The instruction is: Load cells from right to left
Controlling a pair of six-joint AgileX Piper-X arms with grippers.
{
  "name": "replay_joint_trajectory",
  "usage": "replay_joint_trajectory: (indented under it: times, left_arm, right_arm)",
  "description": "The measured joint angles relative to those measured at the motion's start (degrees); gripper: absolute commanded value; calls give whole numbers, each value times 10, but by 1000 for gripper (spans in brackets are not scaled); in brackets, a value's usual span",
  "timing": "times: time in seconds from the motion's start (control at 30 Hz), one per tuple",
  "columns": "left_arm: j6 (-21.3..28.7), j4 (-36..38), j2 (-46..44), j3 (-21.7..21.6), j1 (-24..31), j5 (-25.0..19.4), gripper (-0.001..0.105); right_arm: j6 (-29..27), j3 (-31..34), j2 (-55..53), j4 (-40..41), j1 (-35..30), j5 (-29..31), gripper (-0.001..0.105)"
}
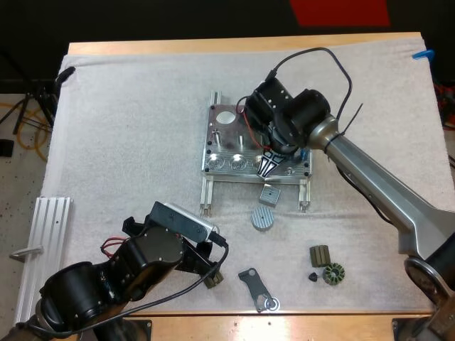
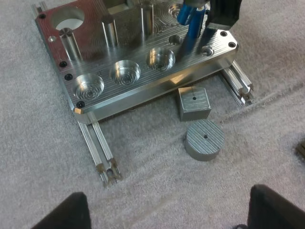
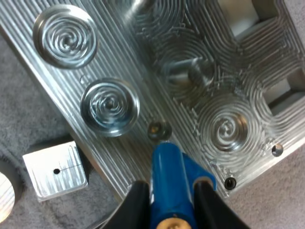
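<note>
The metal fixture (image 1: pixel 242 145) sits mid-mat, with a row of round ringed recesses (image 2: pixel 126 72) along its near edge. My right gripper (image 1: pixel 269 165) hangs over the fixture's near right part, shut on a bright blue cylinder (image 3: pixel 167 179). The cylinder's tip sits just above a small dark hole (image 3: pixel 158 130) beside one recess (image 3: pixel 109 105). From the left wrist view the blue cylinder (image 2: pixel 193 28) stands tilted over the plate. My left gripper (image 1: pixel 212 273) hangs high above the mat near the table's front, open, its fingers (image 2: pixel 62 212) wide apart and holding nothing.
A small square metal block (image 1: pixel 269 194) and a ribbed round disc (image 1: pixel 262 218) lie just in front of the fixture. Dark small parts (image 1: pixel 327 264) lie at the front right and a grey bracket at the front middle. An aluminium rail (image 1: pixel 46 241) lies at the left edge.
</note>
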Motion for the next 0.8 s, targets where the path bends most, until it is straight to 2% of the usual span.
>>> replay_joint_trajectory:
  times: [0.8]
  left_arm:
    - [0,0,0,0,0,0,67]
  right_arm:
    - [-8,0,55,-30,0,16,0]
